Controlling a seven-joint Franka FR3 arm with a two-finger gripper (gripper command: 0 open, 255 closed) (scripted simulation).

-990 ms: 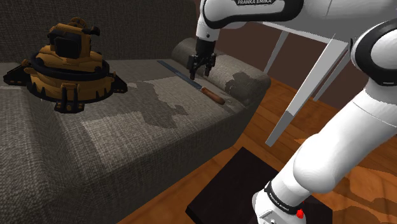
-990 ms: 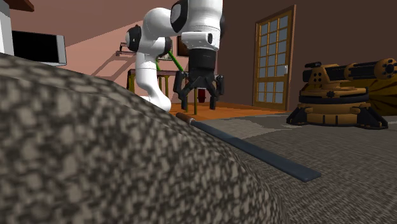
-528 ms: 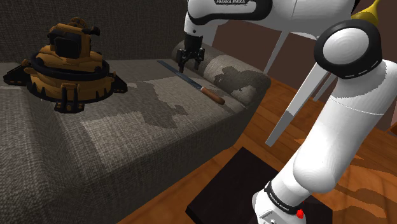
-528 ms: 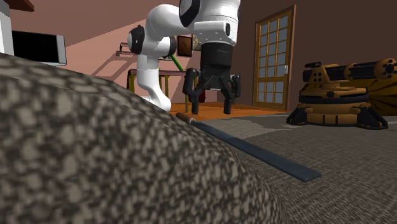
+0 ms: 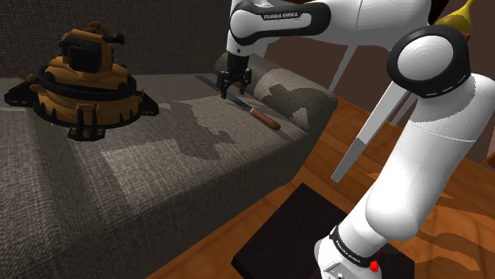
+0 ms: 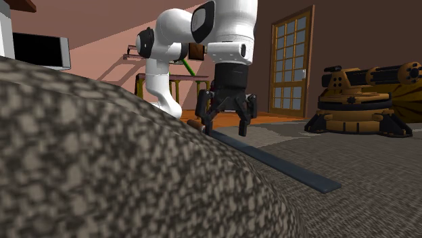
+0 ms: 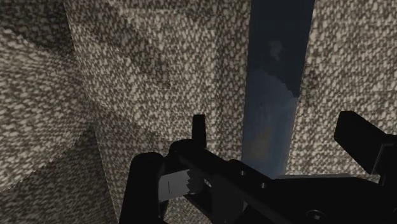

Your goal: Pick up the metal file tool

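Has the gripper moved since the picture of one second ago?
Yes. In the shoulder view the gripper went left along the file, away from its brown handle, and came lower over it.

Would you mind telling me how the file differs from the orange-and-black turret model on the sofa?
The file is long, thin and lies flat; the turret model is bulky and stands tall. The file is grey-blue with a brown handle; the model is orange and black. Both rest on the sofa.
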